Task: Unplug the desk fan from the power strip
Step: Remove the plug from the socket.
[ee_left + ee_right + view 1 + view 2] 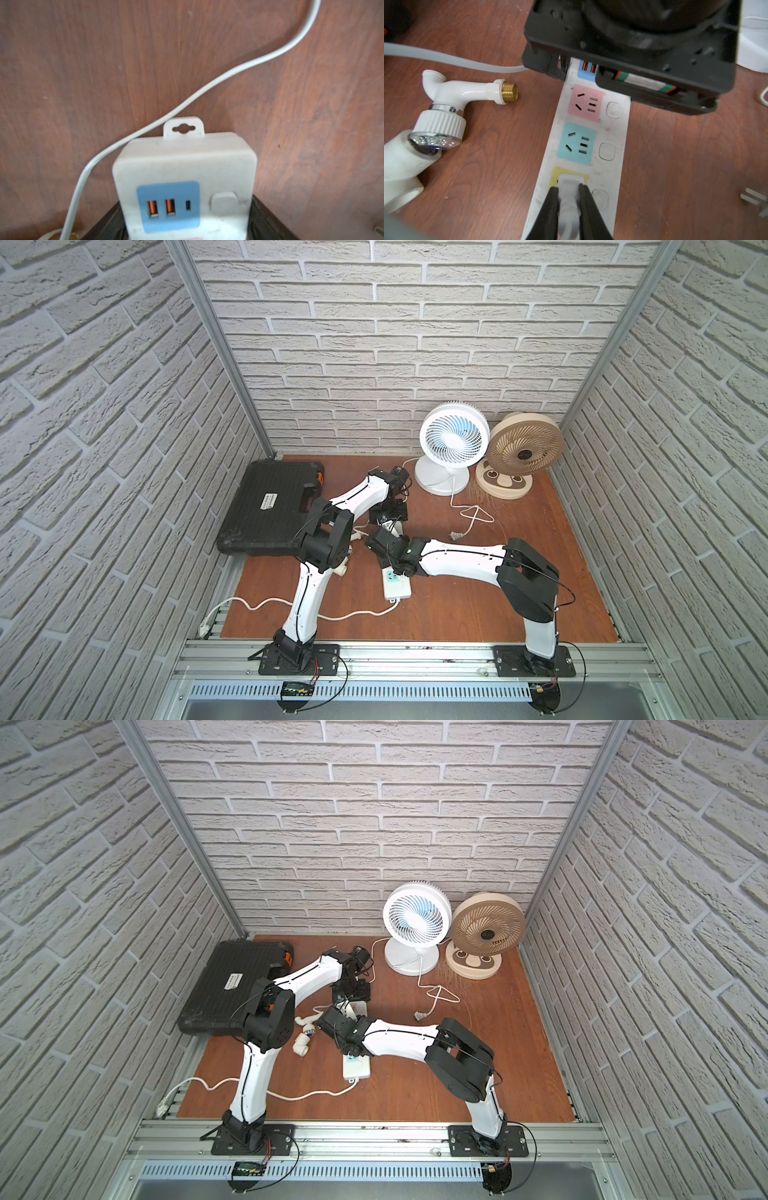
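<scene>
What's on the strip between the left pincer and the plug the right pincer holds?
The right wrist view shows two empty sockets on the power strip: the pink socket, then the teal socket, between the left pincer and the plug gripped by the right pincer.

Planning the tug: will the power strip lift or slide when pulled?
Probably light, a slim plastic power strip, so it may lift with the plug. Likely stiff, so the left end effector clamping its end should steady it.
</scene>
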Controlling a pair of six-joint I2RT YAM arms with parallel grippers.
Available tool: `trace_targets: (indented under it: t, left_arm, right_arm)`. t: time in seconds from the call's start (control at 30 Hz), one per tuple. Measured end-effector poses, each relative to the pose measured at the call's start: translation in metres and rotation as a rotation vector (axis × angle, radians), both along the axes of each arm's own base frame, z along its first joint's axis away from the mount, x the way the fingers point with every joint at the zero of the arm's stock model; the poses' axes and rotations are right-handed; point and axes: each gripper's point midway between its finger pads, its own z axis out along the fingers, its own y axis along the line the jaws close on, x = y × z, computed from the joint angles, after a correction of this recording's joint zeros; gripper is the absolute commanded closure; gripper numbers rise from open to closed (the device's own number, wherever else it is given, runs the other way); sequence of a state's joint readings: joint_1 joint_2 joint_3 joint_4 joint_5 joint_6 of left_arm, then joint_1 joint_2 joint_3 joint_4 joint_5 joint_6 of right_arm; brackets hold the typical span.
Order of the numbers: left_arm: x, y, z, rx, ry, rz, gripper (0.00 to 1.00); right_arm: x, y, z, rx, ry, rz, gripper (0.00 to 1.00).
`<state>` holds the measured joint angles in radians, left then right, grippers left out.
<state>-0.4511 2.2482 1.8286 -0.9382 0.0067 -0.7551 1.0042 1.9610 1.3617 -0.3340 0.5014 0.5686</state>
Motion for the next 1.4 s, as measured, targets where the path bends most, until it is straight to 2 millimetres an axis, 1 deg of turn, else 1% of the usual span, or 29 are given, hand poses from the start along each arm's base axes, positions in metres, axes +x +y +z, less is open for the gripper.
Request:
trace_targets:
  t: [0.13, 0.2, 0.27, 0.37, 0.47, 0.5, 0.53, 0.6, 0.67, 0.8, 0.9, 1.03, 1.17, 1.23, 1.3, 1.4]
  left_arm:
    - [0.0, 0.0, 0.0, -0.003, -0.023, -0.013, 0.99]
    - [0.0, 0.0, 0.001, -0.003, -0.036, -0.023, 0.78]
    - [-0.001, -0.001, 0.001, 0.001, -0.045, -0.031, 0.6]
    - [-0.001, -0.001, 0.002, 0.007, -0.051, -0.04, 0.3]
    - [-0.001, -0.001, 0.002, 0.012, -0.055, -0.042, 0.07]
    - [-0.001, -0.001, 0.002, 0.014, -0.054, -0.044, 0.02]
    - [-0.003, -0.002, 0.001, 0.016, -0.048, -0.047, 0.02]
    - [-0.016, 0.001, -0.004, 0.033, -0.003, -0.057, 0.02]
    - [-0.022, 0.0, -0.005, 0.041, 0.018, -0.065, 0.02]
    - [-0.026, -0.001, -0.003, 0.042, 0.028, -0.07, 0.02]
    - [-0.025, -0.002, 0.008, 0.034, 0.01, -0.074, 0.02]
    - [-0.014, -0.006, 0.045, 0.001, -0.074, -0.086, 0.02]
    - [-0.003, -0.01, 0.089, -0.035, -0.187, -0.099, 0.02]
    - [0.001, -0.008, 0.109, -0.046, -0.242, -0.101, 0.02]
    - [0.004, -0.004, 0.129, -0.043, -0.301, -0.098, 0.02]
    - [0.008, 0.006, 0.16, -0.035, -0.408, -0.089, 0.02]
  right_arm:
    - [-0.002, -0.001, 0.0, 0.009, 0.004, 0.005, 0.97]
    - [-0.003, -0.002, -0.001, 0.008, 0.006, 0.005, 0.97]
    - [-0.004, -0.003, -0.001, 0.01, 0.008, 0.007, 0.97]
    - [-0.006, -0.004, 0.001, 0.017, 0.009, 0.01, 0.97]
    - [-0.007, -0.003, 0.005, 0.031, 0.007, 0.014, 0.97]
    - [-0.007, -0.003, 0.008, 0.038, 0.005, 0.015, 0.97]
    - [-0.007, -0.003, 0.009, 0.043, 0.002, 0.016, 0.97]
    - [-0.008, -0.003, 0.012, 0.053, 0.0, 0.018, 0.97]
    - [-0.009, -0.003, 0.014, 0.06, 0.0, 0.021, 0.97]
    - [-0.011, -0.002, 0.016, 0.078, 0.004, 0.03, 0.97]
    - [-0.012, 0.0, 0.018, 0.092, 0.005, 0.037, 0.97]
    - [-0.013, 0.005, 0.019, 0.114, 0.012, 0.053, 0.97]
    - [-0.013, 0.01, 0.02, 0.129, 0.014, 0.07, 0.97]
    - [-0.013, 0.012, 0.021, 0.128, 0.012, 0.083, 0.97]
    - [-0.011, 0.014, 0.026, 0.132, 0.006, 0.091, 0.97]
    - [-0.002, 0.021, 0.042, 0.161, -0.014, 0.1, 0.97]
